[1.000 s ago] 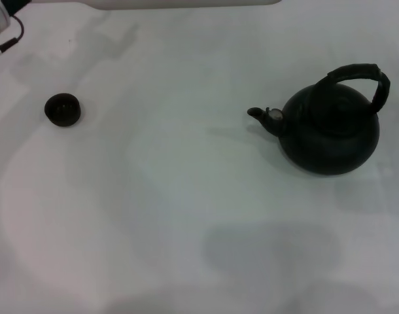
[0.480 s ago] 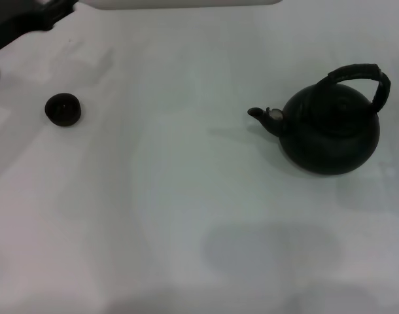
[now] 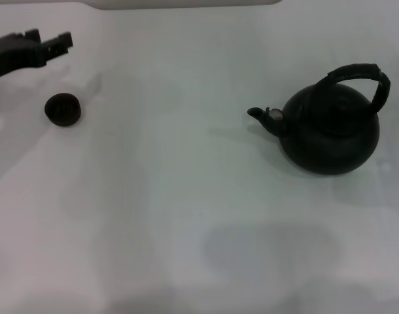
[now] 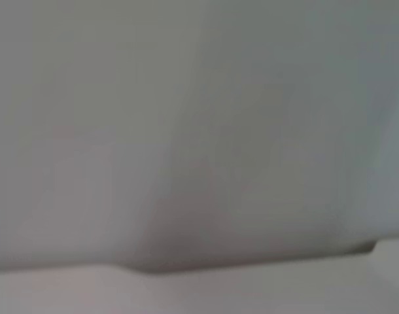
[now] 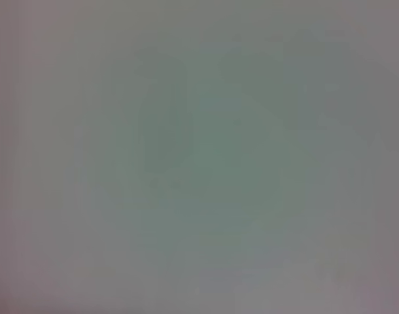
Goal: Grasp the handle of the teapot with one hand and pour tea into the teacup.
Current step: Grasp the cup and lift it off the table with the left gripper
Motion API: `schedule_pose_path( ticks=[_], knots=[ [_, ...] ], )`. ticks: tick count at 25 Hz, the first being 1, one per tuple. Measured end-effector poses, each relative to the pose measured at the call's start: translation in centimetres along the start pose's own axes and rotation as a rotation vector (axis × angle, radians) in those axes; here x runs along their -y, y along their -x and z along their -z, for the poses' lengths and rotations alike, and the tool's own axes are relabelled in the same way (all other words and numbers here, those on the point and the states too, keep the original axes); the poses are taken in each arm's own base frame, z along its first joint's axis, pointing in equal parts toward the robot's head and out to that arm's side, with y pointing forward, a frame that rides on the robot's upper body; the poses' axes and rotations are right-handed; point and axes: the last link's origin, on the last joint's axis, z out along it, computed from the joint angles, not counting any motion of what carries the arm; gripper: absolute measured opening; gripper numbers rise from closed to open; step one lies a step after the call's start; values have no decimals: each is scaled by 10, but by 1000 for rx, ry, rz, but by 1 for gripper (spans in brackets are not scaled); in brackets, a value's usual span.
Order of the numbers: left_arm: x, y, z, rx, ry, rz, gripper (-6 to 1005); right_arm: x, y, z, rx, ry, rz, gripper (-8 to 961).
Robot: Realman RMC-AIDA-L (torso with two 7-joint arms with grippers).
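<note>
Over at the tabletop's (image 3: 186, 216) left edge, toward the far corner, the left gripper (image 3: 55, 43) comes in from the side. Its two dark fingers (image 3: 33, 34) are parted by a wide gap and they're holding nothing. The tips point toward the middle of the table. The teacup (image 3: 62, 109) sits just nearer than those fingers, close to the same left edge, upright and not touched by anything.

Way across on the right side is the teapot (image 3: 330, 134), well apart from the cup. Its stubby spout (image 3: 257, 114) points left toward the cup's side of the table. The handle (image 3: 360, 77) arches over the top, tilted a bit toward the right edge, with nothing gripping it.

Right gripper isn't visible anywhere. Both wrist views show only plain pale surface, so no help there.
</note>
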Motion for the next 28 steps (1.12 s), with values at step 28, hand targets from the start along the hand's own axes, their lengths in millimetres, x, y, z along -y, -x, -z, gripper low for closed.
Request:
schedule_pose_path(
  ticks=[28],
  knots=[
    [0,4,-5,355,-72,155,710,-2,-2,-1,-19,3,-8,872]
  ],
)
